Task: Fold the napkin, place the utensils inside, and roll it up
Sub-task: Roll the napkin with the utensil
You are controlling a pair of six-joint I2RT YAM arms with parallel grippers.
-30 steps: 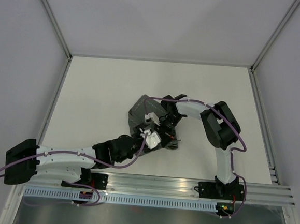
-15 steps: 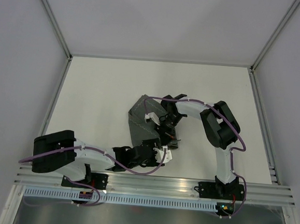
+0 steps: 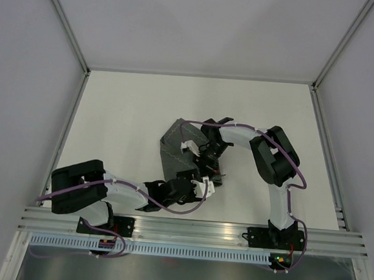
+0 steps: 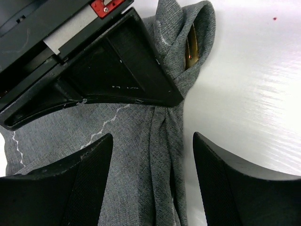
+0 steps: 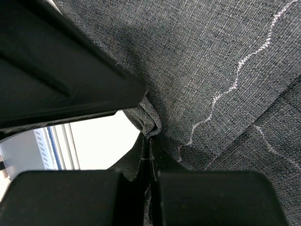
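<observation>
The napkin [image 3: 173, 149] is lying bunched and part-rolled mid-worktop [image 3: 124, 109], with a utensil [image 4: 190, 52] glinting inside an open fold. The right hand [image 3: 202, 157] is pinching a thin ridge of cloth, jaws shut on it. The left hand [image 4: 153, 146] is hovering wide open astride the roll, just beside the right. Risks, as I judge them: the slim pinch slipping and the roll loosening, the utensil sliding out if the bundle gets dragged or tilted, or the left fingers clipping the right hand while closing.
</observation>
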